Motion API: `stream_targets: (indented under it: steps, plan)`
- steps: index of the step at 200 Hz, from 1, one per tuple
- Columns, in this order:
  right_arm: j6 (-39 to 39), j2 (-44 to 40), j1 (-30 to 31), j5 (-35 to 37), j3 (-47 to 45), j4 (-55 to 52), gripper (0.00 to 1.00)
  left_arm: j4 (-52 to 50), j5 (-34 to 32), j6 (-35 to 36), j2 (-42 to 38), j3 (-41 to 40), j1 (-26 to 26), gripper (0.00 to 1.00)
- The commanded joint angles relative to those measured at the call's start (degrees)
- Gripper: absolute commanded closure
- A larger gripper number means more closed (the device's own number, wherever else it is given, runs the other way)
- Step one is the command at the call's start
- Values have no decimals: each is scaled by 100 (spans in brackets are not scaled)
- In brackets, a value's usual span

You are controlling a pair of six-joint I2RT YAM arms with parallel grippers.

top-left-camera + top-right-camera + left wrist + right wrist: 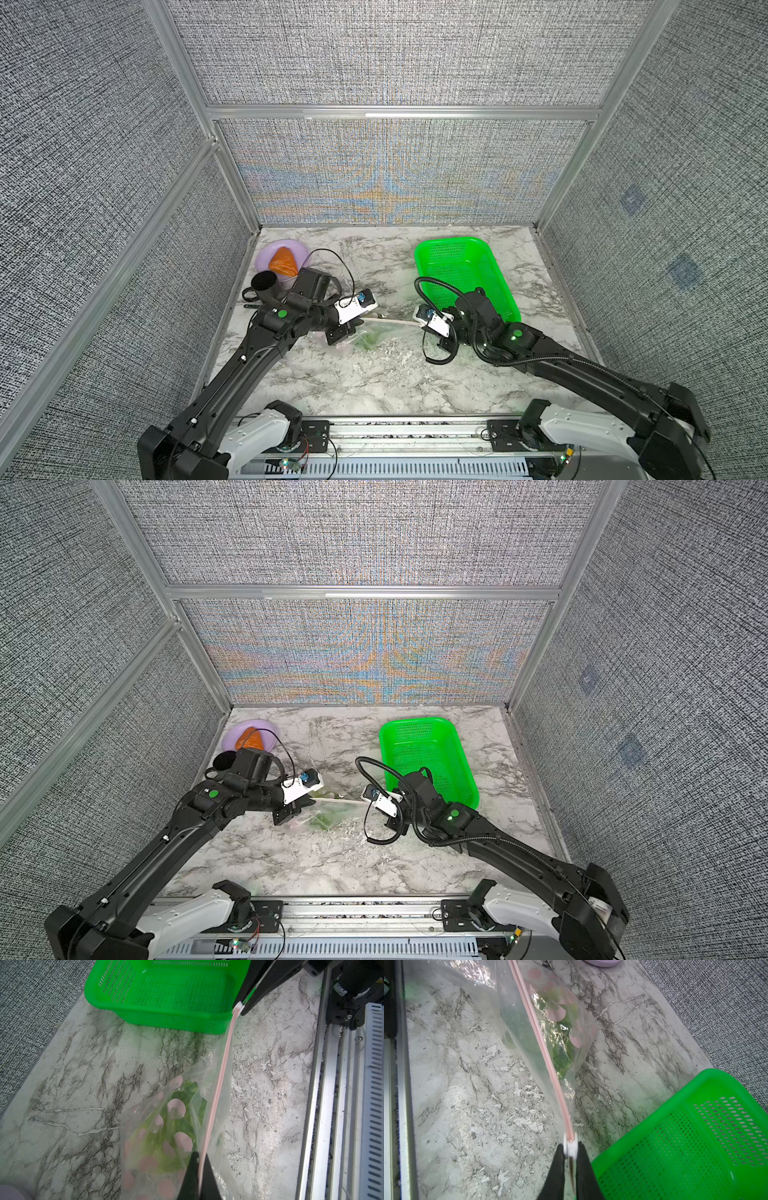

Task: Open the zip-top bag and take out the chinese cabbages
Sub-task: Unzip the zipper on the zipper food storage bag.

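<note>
The zip-top bag [376, 337] is clear with pink blobs and hangs between both grippers above the marble top. Its pale pink zip strip [222, 1068] is stretched taut. My left gripper [200, 1157] is shut on one end of the strip. My right gripper [571, 1148] is shut on the white slider [570, 1146] at the other end, next to the green basket's near corner. The chinese cabbages [182, 1105] show as green leaves inside the bag, below the strip, also in the right wrist view [560, 1053]. In both top views the grippers [360, 321] [415, 323] face each other.
A green mesh basket [465, 270] stands at the back right, close behind the right gripper. At the back left a purple plate [266, 257] holds an orange pastry [283, 262], with a black mug [264, 284] beside it. Fabric walls enclose three sides.
</note>
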Motion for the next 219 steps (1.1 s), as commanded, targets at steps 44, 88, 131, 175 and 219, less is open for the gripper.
stream_targets:
  steps: [44,88,131,175,219]
  plan:
    - [73,-107,-27,555,-110,-484,100,-122,-300,-31,-41,7,19,99]
    - [73,-142,-28,657,-144,-448,100,-128,-353,-40,-72,-9,22,99]
    - [121,-208,-28,747,-163,-401,88,-80,-388,-97,-98,-43,24,99]
    - [470,-383,-26,462,-83,-300,32,-29,-414,-128,-107,-53,19,99]
    - [1043,-846,-39,671,-149,271,7,118,-725,-221,-110,5,24,99]
